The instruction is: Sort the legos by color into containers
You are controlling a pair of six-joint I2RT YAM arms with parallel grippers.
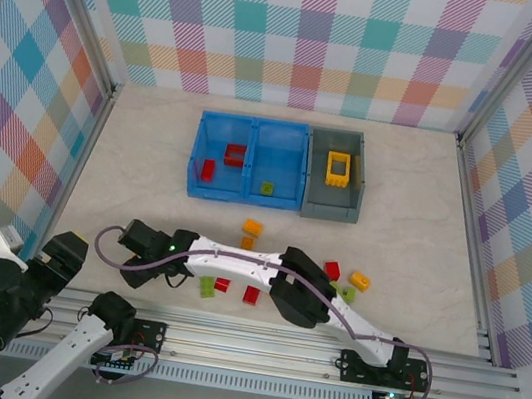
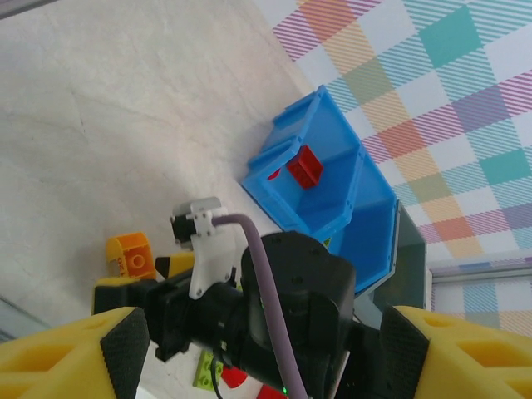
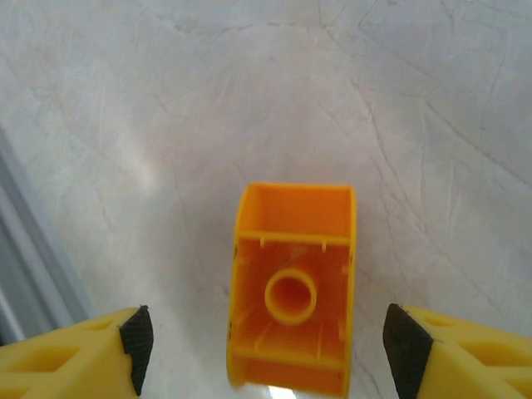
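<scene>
My right gripper (image 3: 270, 349) is open, its pads on either side of an orange lego (image 3: 293, 291) that lies hollow side up on the table, touching neither pad. The right arm reaches across to the near left (image 1: 131, 264). My left gripper (image 2: 266, 353) is open and empty at the near-left corner (image 1: 58, 263), facing the right arm's wrist. The blue container (image 1: 250, 162) holds a red frame (image 1: 235, 155), a red brick (image 1: 208, 170) and a green brick (image 1: 267, 189). The grey container (image 1: 332, 200) holds a yellow frame (image 1: 339, 169).
Loose legos lie around the right arm: orange ones (image 1: 252, 227), a red one (image 1: 333, 270), a yellow one (image 1: 360, 281), green ones (image 1: 207, 286) and red ones (image 1: 252, 295). Metal rails (image 1: 253, 344) run along the near edge. Plaid walls enclose the table.
</scene>
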